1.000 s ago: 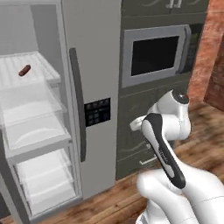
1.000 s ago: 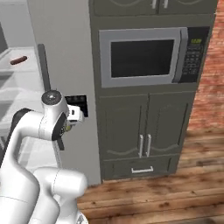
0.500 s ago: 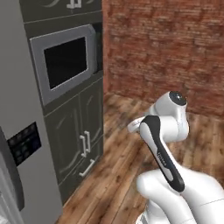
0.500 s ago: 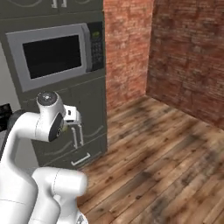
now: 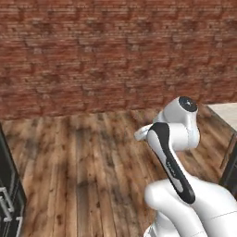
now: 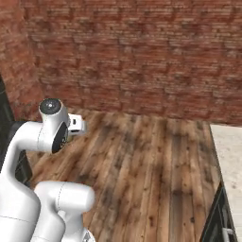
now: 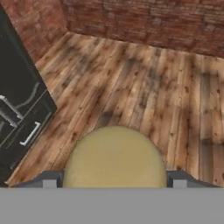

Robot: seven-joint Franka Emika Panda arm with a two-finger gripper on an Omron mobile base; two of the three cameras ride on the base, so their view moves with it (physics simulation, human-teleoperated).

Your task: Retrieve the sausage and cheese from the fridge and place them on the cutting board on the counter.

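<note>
So the hand view is the useful one here: the cheese (image 7: 114, 158) sits right between the two fingertips (image 7: 47, 179), a rounded yellowish-tan lump taking up the whole gap, so the tool (image 7: 114, 180) is spread wide and clamped on it, carried up in the air over the wooden floor (image 7: 144, 87). That same view also catches a dark cabinet front (image 7: 19, 109) with pale handles off to its left, and the brick wall (image 7: 148, 19) across the top. From the left base view you get the white arm (image 5: 178, 152) folded up in front of the brick wall, plus a corner of the beige table (image 5: 226, 113) at the right edge. The right base view has the table (image 6: 229, 156) along its right side.
</note>
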